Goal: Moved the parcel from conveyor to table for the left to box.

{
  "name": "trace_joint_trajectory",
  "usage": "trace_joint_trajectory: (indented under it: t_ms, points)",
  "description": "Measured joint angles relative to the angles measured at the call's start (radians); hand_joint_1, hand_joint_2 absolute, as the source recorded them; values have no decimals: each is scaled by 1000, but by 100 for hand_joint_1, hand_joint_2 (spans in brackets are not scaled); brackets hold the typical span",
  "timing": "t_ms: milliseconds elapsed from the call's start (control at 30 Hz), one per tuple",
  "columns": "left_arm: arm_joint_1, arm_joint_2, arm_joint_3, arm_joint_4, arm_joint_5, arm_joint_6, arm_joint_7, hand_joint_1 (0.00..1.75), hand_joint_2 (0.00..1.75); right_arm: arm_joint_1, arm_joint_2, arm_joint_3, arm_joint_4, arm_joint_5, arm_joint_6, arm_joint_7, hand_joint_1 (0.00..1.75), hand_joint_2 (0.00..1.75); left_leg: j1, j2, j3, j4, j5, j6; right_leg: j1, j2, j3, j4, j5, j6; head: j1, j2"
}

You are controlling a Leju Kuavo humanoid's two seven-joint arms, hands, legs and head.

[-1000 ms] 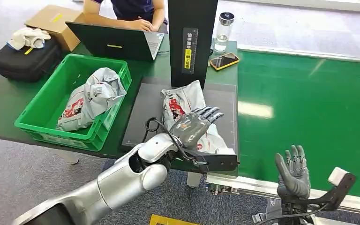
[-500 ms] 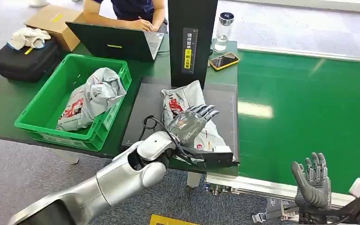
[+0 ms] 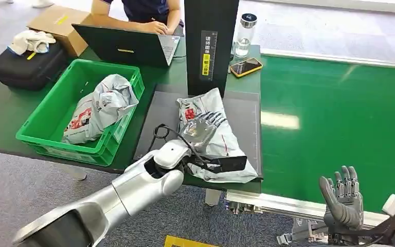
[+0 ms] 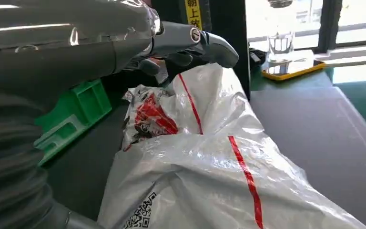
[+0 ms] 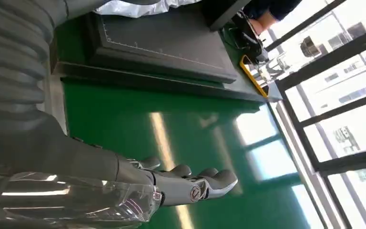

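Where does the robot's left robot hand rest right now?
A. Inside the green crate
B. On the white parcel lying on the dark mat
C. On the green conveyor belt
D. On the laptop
B: the left robot hand lies on the white parcel on the dark mat.

My left hand (image 4: 171, 45) hangs over the far end of the parcel (image 4: 209, 162), a white plastic bag with red stripes and a red printed patch, fingers stretched forward. Whether my fingers touch the parcel I cannot tell. Beside the parcel is a green crate (image 4: 71, 119); beyond it a black post (image 4: 219, 24), a phone (image 4: 293, 69) and a clear bottle (image 4: 280, 40).
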Motion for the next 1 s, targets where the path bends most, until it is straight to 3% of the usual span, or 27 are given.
trace_joint_trajectory:
  t_ms: [300, 800, 833, 867, 900, 1000]
  points:
    - [-6, -42, 36, 95, -14, 0, 16, 0, 175, -12, 0, 18, 5, -2, -2, -7, 0, 175, 0, 0, 0, 0, 0, 0, 0, 0, 0, 0, 0, 0, 0, 0]
    - [-10, -51, 49, 129, -15, 0, 16, 0, 175, -19, 0, 24, 12, -2, -3, -11, 0, 175, 0, 0, 0, 0, 0, 0, 0, 0, 0, 0, 0, 0, 0, 0]
    - [-10, -52, 50, 130, -16, 0, 16, 21, 175, -20, 0, 25, 14, -2, -3, -12, 0, 175, 0, 0, 0, 0, 0, 0, 0, 0, 0, 0, 0, 0, 0, 0]
    - [-10, -52, 52, 132, -18, 0, 16, 147, 175, -21, 0, 27, 16, -2, -3, -13, 0, 175, 0, 0, 0, 0, 0, 0, 0, 0, 0, 0, 0, 0, 0, 0]
    - [-10, -52, 55, 132, -23, -2, 16, 175, 175, -22, 0, 29, 18, -2, -3, -16, 0, 175, 0, 0, 0, 0, 0, 0, 0, 0, 0, 0, 0, 0, 0, 0]
    - [-11, -53, 66, 136, -34, -4, 13, 175, 175, -25, 0, 33, 23, -2, -3, -20, 0, 175, 0, 0, 0, 0, 0, 0, 0, 0, 0, 0, 0, 0, 0, 0]
